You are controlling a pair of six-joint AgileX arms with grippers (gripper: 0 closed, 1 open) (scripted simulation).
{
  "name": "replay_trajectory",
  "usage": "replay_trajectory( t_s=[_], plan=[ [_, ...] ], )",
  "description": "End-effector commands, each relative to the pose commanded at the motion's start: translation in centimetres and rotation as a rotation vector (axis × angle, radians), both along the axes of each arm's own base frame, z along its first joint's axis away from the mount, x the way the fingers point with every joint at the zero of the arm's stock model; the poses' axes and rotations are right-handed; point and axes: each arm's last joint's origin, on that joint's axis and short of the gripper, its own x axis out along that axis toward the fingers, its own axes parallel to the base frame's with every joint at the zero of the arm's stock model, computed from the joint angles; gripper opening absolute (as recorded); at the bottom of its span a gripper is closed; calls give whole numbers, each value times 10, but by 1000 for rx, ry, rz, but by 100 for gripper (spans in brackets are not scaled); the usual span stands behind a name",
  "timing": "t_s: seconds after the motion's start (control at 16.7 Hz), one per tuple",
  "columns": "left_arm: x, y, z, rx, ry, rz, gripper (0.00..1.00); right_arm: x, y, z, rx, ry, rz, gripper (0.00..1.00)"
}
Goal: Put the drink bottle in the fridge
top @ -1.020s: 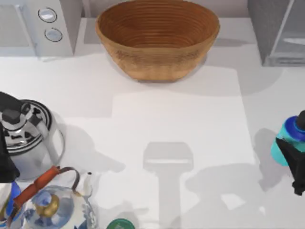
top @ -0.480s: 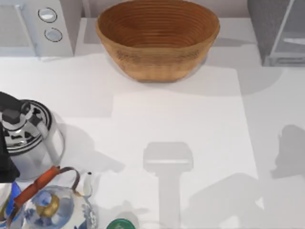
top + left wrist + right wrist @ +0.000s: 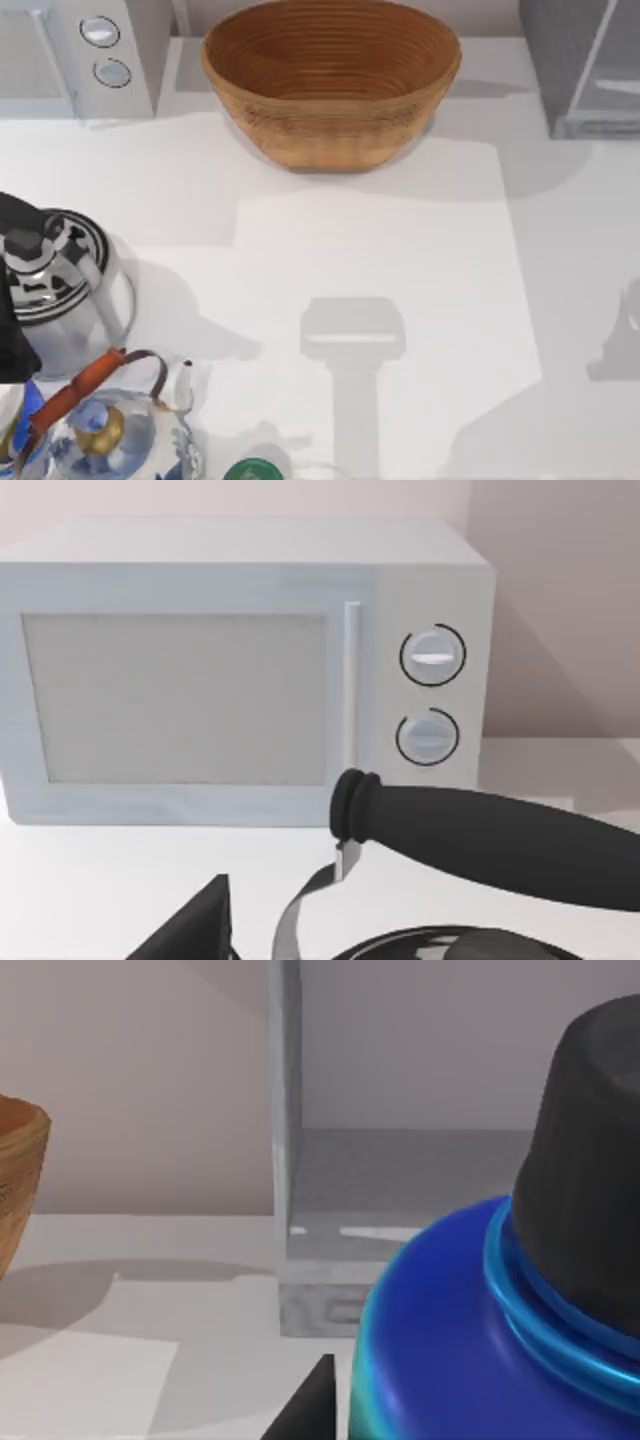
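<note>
1. Drink bottle (image 3: 440, 1360), turquoise with a dark blue shoulder and black cap (image 3: 590, 1160), sits clamped in the right claw (image 3: 312, 1405); one dark finger presses against its side.
2. Straight ahead of that claw, beyond the bottle, stands the grey fridge (image 3: 285, 1110), with its inner floor visible.
3. Farther off to one side of the claw, a woven basket (image 3: 15, 1190) rests on the white table (image 3: 120, 1360).
4. The left claw (image 3: 190, 935) hangs parked just above a kettle's black handle (image 3: 480, 835), facing a microwave (image 3: 240, 670); I cannot tell whether it is apart or together.
</note>
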Motion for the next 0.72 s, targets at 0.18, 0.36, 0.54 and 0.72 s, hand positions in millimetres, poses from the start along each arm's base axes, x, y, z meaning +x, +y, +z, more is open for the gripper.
replay_trajectory(
  t_s=[0.18, 0.36, 0.54, 0.72],
  plan=[
    [0, 0, 0, 0, 0, 0, 100, 0, 0, 1, 1, 1, 5, 1],
    [0, 0, 0, 0, 0, 0, 100, 1, 0, 6, -2, -5, 7, 1],
    [0, 0, 0, 0, 0, 0, 100, 7, -2, 27, -10, -31, 9, 1],
    [0, 0, 0, 0, 0, 0, 100, 25, -5, 62, -18, -69, 6, 1]
  ],
)
